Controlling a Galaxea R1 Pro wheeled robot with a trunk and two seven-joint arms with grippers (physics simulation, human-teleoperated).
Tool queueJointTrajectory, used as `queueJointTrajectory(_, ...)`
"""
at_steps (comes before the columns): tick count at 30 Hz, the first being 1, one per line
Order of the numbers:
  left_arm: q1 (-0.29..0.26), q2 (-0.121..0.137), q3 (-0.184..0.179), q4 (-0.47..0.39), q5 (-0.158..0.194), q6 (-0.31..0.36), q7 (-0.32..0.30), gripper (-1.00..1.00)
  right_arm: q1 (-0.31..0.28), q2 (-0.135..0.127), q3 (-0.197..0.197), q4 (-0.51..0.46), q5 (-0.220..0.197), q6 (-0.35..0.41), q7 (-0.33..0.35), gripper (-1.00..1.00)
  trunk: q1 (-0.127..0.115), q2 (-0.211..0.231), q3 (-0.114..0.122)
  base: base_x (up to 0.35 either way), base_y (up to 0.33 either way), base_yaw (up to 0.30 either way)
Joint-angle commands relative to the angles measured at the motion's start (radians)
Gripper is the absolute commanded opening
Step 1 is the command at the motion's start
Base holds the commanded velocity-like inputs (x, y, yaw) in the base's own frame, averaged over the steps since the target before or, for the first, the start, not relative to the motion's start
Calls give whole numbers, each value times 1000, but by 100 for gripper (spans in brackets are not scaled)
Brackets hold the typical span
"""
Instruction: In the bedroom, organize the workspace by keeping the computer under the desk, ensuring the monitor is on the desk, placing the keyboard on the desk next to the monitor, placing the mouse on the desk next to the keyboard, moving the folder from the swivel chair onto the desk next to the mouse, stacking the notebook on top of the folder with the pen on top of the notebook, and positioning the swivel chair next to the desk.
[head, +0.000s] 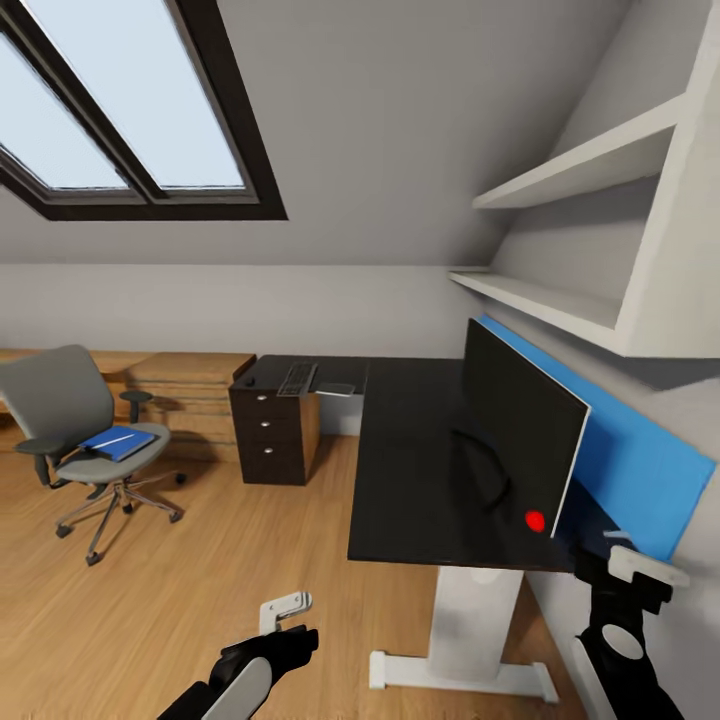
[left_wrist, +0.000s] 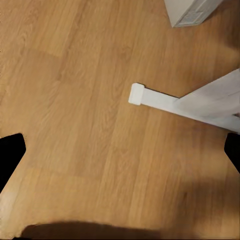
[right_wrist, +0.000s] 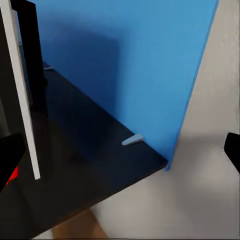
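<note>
On the grey upholstered swivel chair lies a blue flat folder bearing a thin white pen; both grippers' spread I cannot tell.

1 monitor, 1 keyboard, 1 swivel chair, 1 desk, 3 drawers, 2 wall shelves

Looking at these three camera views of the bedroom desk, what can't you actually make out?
- Monitor: head view shows its screen side at an angle; its base is too dark to separate from the desk.
- Keyboard: head view, too far off for individual keys; the flat light item beside it is unidentifiable.
- Swivel chair: blue flat item on the seat; folder, notebook or both, too small to tell.
- Left gripper and right gripper: fingertips cut off by the frame edges.
</note>
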Motion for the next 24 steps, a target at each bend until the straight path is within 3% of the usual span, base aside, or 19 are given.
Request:
queueJointTrajectory(1,-1,1,-3,-2,6,1,7,100,-1,0,2,-1,-6,2,-4,100,0,-1,-1,-333,0,0)
queueJointTrajectory(9,-1,0,-3,-2,6,1,7,100,0,2,33,1,-5,2,23,100,0,-1,-1,-334,0,0)
queueJointTrajectory(10,-1,1,-2,-2,7,1,7,100,1,24,40,4,-3,1,26,100,0,-1,-1,-334,0,0)
queueJointTrajectory(13,-1,2,-1,0,8,1,6,100,1,45,41,5,-3,2,26,100,0,-1,-1,-334,0,0)
queueJointTrajectory(14,-2,-2,-9,1,9,2,5,100,10,106,52,10,-3,4,25,100,0,-1,-1,-187,0,0)
queueJointTrajectory(17,-2,-4,-20,1,7,1,6,100,33,120,71,30,-3,4,25,100,0,-1,-1,-119,0,0)
queueJointTrajectory(18,-1,-4,-52,7,8,0,7,100,66,129,84,70,-3,3,25,100,0,-1,-1,-184,0,0)
queueJointTrajectory(22,-1,-3,-80,36,8,-11,7,100,86,139,89,122,-4,3,25,100,0,-1,-1,-146,0,0)
queueJointTrajectory(24,-1,-3,-96,76,11,-55,7,100,93,150,90,183,-4,2,26,100,0,-1,-1,-54,0,0)
